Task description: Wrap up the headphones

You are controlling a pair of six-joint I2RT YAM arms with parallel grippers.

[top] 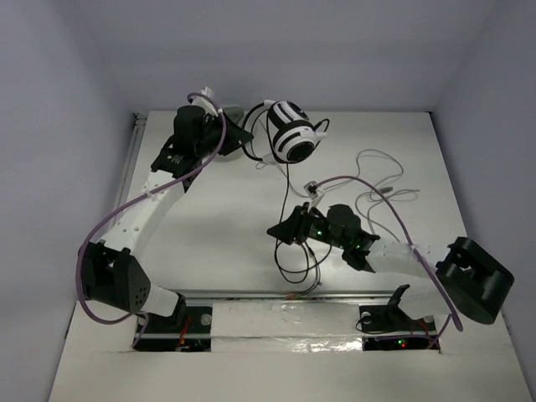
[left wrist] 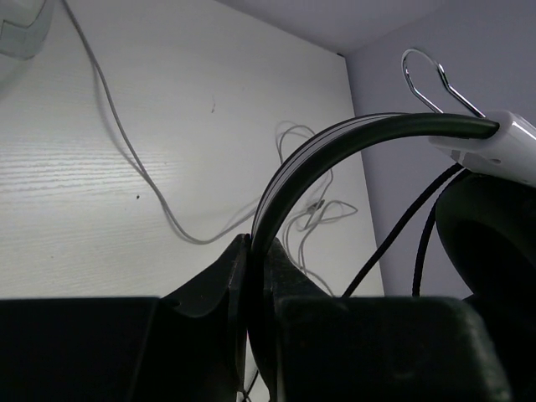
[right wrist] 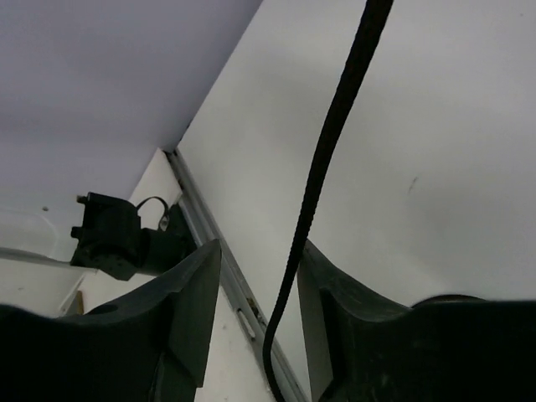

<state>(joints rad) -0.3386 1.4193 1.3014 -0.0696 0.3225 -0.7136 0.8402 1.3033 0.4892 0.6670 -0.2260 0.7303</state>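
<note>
The headphones, with white earcups striped black, are held up at the back of the table. My left gripper is shut on their black headband, which is clamped between the fingers; a black ear pad hangs at the right. The thin black cable drops from the headphones to loose loops near the front edge. My right gripper is open around this cable, which runs between the jaws close to the right finger in the right wrist view.
A light grey cable lies in loose loops on the right half of the table and also shows in the left wrist view. A pale object sits at the top-left corner there. A metal rail runs along the table's left edge.
</note>
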